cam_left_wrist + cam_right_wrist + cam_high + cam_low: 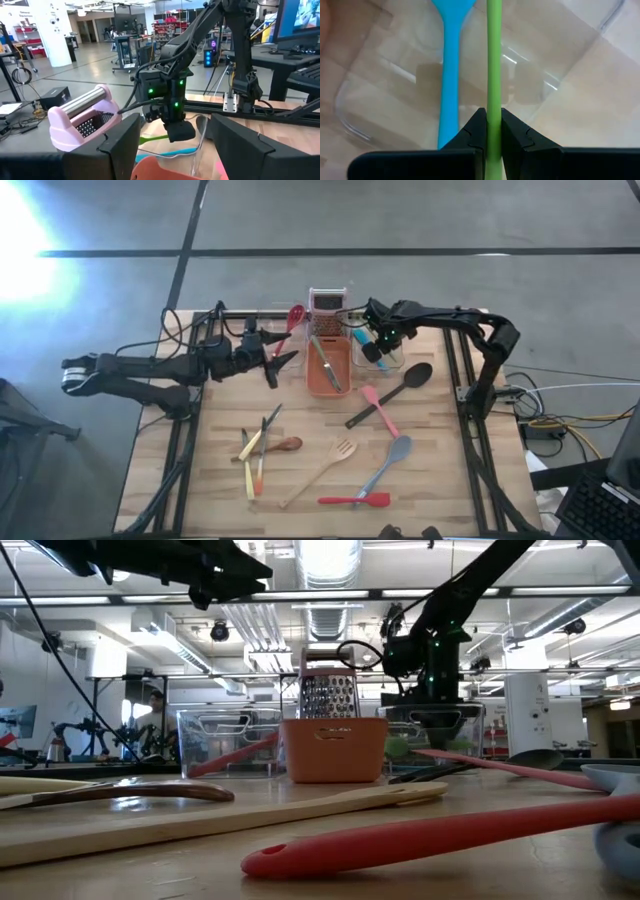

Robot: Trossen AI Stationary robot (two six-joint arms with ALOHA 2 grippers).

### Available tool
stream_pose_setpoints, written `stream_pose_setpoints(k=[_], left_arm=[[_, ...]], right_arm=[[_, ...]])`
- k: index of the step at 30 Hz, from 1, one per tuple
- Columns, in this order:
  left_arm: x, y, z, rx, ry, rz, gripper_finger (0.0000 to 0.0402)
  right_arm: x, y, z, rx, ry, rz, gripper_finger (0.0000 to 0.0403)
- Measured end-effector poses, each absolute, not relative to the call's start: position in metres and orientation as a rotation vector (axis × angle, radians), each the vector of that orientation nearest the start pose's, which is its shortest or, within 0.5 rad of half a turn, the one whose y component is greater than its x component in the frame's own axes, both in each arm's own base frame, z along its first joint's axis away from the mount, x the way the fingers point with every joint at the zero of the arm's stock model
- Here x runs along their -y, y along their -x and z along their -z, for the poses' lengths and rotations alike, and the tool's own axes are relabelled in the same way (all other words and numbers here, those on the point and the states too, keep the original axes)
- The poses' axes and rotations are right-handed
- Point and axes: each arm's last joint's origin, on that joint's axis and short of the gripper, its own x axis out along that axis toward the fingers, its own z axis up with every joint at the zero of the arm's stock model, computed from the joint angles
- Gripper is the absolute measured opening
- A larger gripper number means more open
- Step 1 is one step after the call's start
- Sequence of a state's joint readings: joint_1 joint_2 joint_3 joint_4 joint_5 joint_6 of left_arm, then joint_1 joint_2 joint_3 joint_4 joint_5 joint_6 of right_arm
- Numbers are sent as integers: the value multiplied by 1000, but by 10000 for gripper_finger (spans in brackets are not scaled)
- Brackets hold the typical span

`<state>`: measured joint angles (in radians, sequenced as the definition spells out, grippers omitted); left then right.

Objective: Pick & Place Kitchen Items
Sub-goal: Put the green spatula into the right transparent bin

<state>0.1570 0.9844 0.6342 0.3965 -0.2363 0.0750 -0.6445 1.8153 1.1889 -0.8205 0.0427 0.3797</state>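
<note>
My right gripper (376,347) points down into the right clear tub (392,360), shut on a green utensil (493,60). A blue utensil (451,75) lies in that tub beside it. My left gripper (284,352) hovers open and level, left of the orange tub (325,380), holding nothing. On the table lie a black ladle (395,392), a pink spatula (380,411), a grey-blue spoon (388,465), a red spatula (355,500), a wooden fork (320,472), a wooden spoon (272,448) and yellow-handled knives (250,465). My right gripper pinches the green utensil's slim handle (493,97) between its two fingers. The fingers come from above, pointing down, and lie across the handle. The handle runs roughly level over the clear tub's floor (152,138); whether any part rests on the tub I cannot tell.
A metal grater with a pink handle (329,302) stands behind the orange tub, which holds a utensil. The left clear tub (285,330) holds a red spoon (294,318). Cables and frame rails run along the table's left and right edges.
</note>
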Motion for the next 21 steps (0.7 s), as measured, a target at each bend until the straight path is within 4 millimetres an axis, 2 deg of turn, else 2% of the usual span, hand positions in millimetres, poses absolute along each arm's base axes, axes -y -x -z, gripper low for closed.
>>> stream_pose_setpoints(k=[13, 21], left_arm=[[-41, -217, -300, 32, -72, -395, 243], [-41, -217, -300, 31, -72, -395, 243]], right_arm=[[202, -264, -152, -1334, -780, 817, 21], [205, -267, -158, -1309, -761, 824, 98]])
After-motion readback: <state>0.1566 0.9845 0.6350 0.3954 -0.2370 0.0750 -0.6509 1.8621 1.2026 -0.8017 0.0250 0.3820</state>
